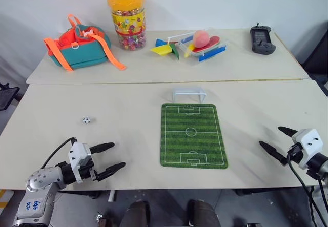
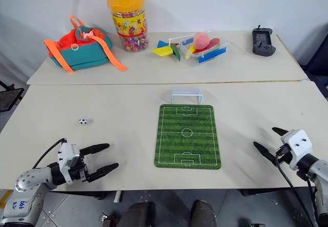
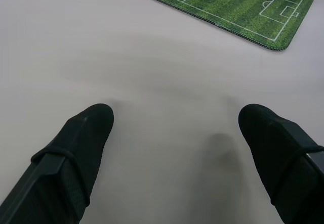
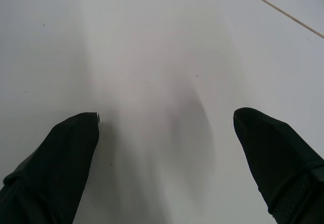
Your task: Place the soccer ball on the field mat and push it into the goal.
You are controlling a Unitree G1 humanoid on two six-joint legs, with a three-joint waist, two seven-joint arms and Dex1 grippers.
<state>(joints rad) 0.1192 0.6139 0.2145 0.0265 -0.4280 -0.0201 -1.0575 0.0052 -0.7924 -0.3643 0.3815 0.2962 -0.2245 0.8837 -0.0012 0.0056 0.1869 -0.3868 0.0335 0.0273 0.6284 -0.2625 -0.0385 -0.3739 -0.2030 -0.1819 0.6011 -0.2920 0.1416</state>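
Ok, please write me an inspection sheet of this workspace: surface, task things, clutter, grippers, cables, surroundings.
Surface: two pale tables set end to end, a seam between them.
Job's things: soccer ball on bare table, left of the field mat; mat flat; goal at the mat's far end.
Clutter: far table holds a teal and orange bag, a candy jar, a clear tray of toy pieces, a black handheld device.
Grippers: left gripper open, nothing held; right gripper open, nothing held.
Cables: black cable at the left wrist, another at the right.
Surroundings: white wall behind.
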